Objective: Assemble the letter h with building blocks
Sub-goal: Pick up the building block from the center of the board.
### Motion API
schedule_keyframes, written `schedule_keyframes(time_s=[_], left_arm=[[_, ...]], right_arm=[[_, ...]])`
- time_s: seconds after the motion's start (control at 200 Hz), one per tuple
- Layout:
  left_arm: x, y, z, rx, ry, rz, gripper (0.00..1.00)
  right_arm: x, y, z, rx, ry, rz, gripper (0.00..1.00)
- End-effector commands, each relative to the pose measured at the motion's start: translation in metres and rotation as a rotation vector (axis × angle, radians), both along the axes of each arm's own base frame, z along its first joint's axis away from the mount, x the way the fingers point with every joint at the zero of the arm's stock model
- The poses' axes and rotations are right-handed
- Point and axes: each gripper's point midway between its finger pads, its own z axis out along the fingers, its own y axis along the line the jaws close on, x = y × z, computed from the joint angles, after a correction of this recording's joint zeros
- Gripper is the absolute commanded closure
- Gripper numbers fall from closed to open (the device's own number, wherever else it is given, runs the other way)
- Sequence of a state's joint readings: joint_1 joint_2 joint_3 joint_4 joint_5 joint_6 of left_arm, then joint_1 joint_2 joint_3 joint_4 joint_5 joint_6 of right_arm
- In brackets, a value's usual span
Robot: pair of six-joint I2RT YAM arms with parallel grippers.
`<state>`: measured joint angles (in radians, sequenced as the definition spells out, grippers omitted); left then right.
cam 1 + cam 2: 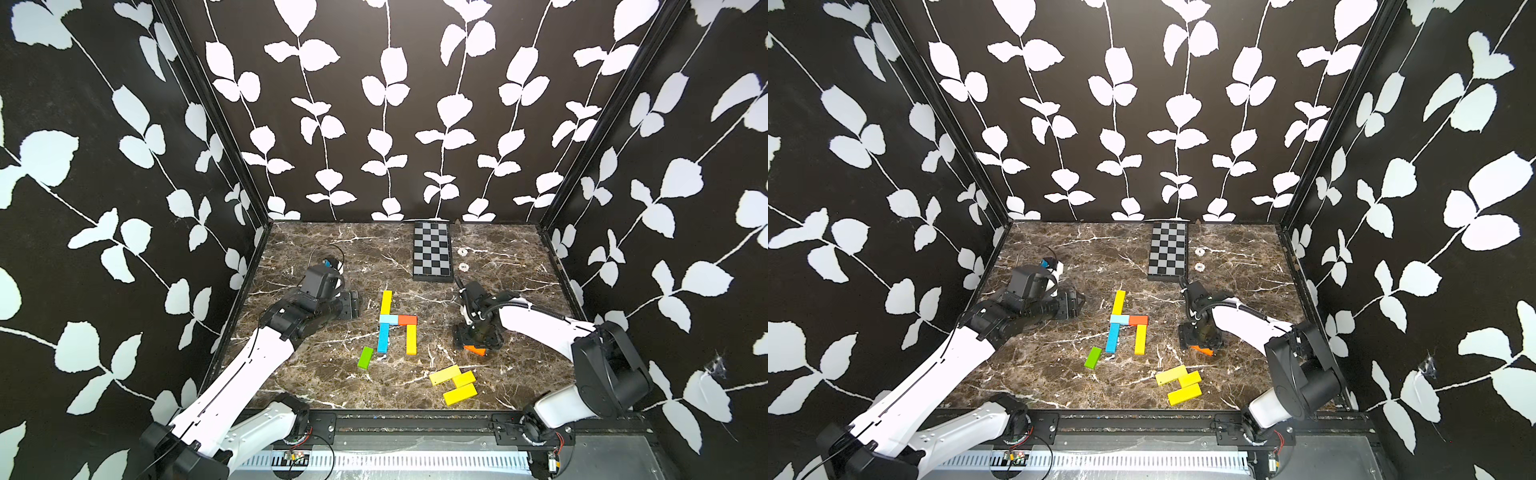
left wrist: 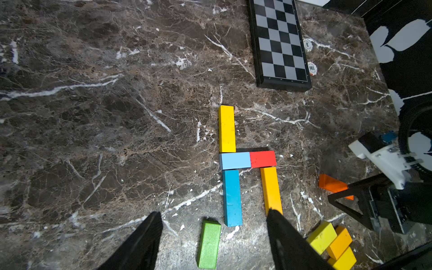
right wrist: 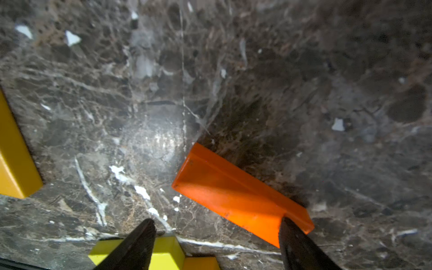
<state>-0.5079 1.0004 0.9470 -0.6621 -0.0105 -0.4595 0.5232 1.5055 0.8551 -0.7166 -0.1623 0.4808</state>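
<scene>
Your right gripper [image 3: 217, 221] hangs spread and empty over the orange block [image 3: 233, 194], which lies to the right of the block h [image 1: 388, 319], its long axis slanting across the jaws, one end under a fingertip [image 3: 297, 240] (your left gripper [image 2: 214, 212], also spread, is well apart). A token [image 2: 312, 68] by the checkered board [image 2: 278, 42] seems to read 100.

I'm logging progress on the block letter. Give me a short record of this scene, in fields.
letter: h laid flat from long yellow block, light blue block, red-orange block, blue block, yellow-orange block
loose: green block, cluster of three yellow blocks, orange block
left gripper: open, empty
right gripper: open, at the orange block, not gripping it
other: checkered board near the back wall
</scene>
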Motion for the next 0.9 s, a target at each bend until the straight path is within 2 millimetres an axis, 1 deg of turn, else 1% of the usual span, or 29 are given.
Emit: schedule_keyframes(time_s=[0.0, 0.04, 0.105, 0.18, 0.28, 0.375, 0.45, 0.54, 0.675, 0.76, 0.83, 0.895], left_arm=[[0.003, 0.003, -0.002, 0.017, -0.002, 0.012, 0.27], [0.003, 0.002, -0.004, 0.013, 0.003, 0.014, 0.27], [0.003, 0.000, -0.007, 0.004, 0.014, 0.014, 0.27], [0.003, -0.002, -0.008, -0.005, 0.022, 0.011, 0.27], [0.002, -0.003, -0.007, -0.009, 0.020, 0.006, 0.27], [0.001, -0.002, -0.005, -0.009, 0.013, 0.001, 0.27], [0.000, -0.002, -0.005, -0.013, 0.014, 0.004, 0.27], [-0.001, -0.002, -0.008, -0.018, 0.022, 0.008, 0.27], [-0.003, -0.004, -0.015, -0.022, 0.054, 0.003, 0.27], [-0.004, -0.006, -0.019, -0.019, 0.068, -0.007, 0.27], [-0.003, -0.006, -0.022, -0.014, 0.074, -0.007, 0.27], [-0.003, -0.006, -0.022, -0.015, 0.075, -0.007, 0.27]], right_arm=[[-0.005, 0.008, -0.009, 0.045, 0.002, 0.028, 0.23], [-0.006, 0.007, -0.010, 0.037, 0.003, 0.026, 0.25], [-0.008, 0.003, -0.013, 0.001, 0.006, 0.028, 0.26], [-0.006, -0.008, -0.012, -0.085, -0.011, 0.031, 0.26], [0.000, -0.010, 0.000, -0.095, -0.059, 0.033, 0.19], [0.007, -0.016, 0.009, -0.129, -0.102, 0.019, 0.11], [0.010, -0.020, 0.006, -0.160, -0.102, 0.018, 0.08], [0.009, -0.021, -0.008, -0.176, -0.068, 0.029, 0.08], [0.007, -0.013, -0.022, -0.122, -0.034, 0.046, 0.10], [0.003, -0.004, -0.026, -0.078, -0.013, 0.064, 0.15], [-0.003, -0.005, -0.029, -0.077, 0.006, 0.061, 0.21], [-0.008, -0.007, -0.029, -0.077, 0.013, 0.055, 0.24]])
